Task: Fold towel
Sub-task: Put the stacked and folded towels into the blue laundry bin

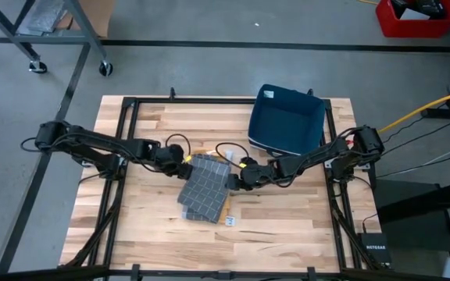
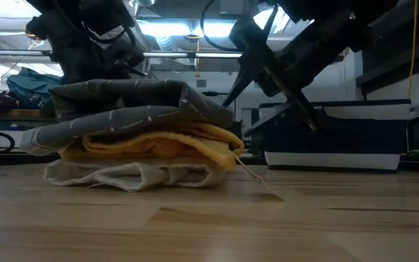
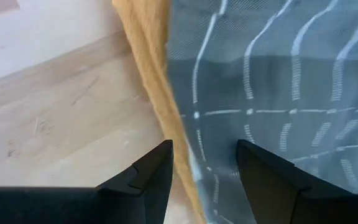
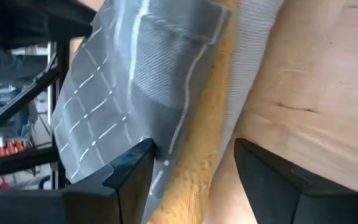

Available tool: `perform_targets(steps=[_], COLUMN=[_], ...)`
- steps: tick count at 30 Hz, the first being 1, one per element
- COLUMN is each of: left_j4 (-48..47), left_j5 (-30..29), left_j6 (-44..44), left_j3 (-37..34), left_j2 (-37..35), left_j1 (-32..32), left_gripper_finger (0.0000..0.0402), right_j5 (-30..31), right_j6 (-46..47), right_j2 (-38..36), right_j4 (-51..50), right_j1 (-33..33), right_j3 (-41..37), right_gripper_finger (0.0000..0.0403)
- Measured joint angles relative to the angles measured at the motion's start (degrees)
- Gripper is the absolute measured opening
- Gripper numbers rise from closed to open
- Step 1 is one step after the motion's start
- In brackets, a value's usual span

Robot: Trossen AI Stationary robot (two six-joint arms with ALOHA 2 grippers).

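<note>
The grey checked towel [image 1: 204, 190] lies folded atop a yellow towel [image 2: 158, 145] and a white cloth [image 2: 133, 175] at mid-table. The left gripper [image 3: 204, 168] and right gripper [image 4: 191, 168] flank it, jaws spread, apparently holding nothing. The fold looks nearly done; perhaps only squaring up remains.

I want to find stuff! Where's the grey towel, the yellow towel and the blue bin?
grey towel [image 1: 203, 186]: high view, middle of its checked top.
yellow towel [image 2: 158, 145]: low view, folded edge under the grey one.
blue bin [image 1: 287, 125]: high view, inside floor.
</note>
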Motion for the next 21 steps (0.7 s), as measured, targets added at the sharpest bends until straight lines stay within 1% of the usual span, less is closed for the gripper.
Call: perform_targets(steps=[2,8,12,16,21], left_j4=[0.92,7.81,8.07,7.55,4.14], left_j5=[-0.63,-1.15,-1.15,-1.13,-1.11], left_j6=[0.02,0.45,0.89,1.4,2.31], left_j3=[0.0,0.03,0.04,0.04,0.13], left_j2=[1.74,6.03,8.04,9.36,9.66], left_j1=[-0.64,-1.14,-1.09,-1.09,-1.09], left_gripper_finger=[0.0168,0.0168,0.0169,0.0168,0.0169], right_j5=[0.29,0.27,0.27,0.88,0.18], right_j6=[1.43,4.22,5.88,7.8,9.28], right_j2=[0.48,2.77,3.31,3.34,3.32], right_j4=[-0.05,0.99,0.51,-2.43,-4.04], right_j1=[0.0,0.0,-0.04,-0.04,-0.04], right_j3=[-0.02,0.39,1.19,1.25,1.34], right_gripper_finger=[0.0227,0.0227,0.0227,0.0227,0.0227])
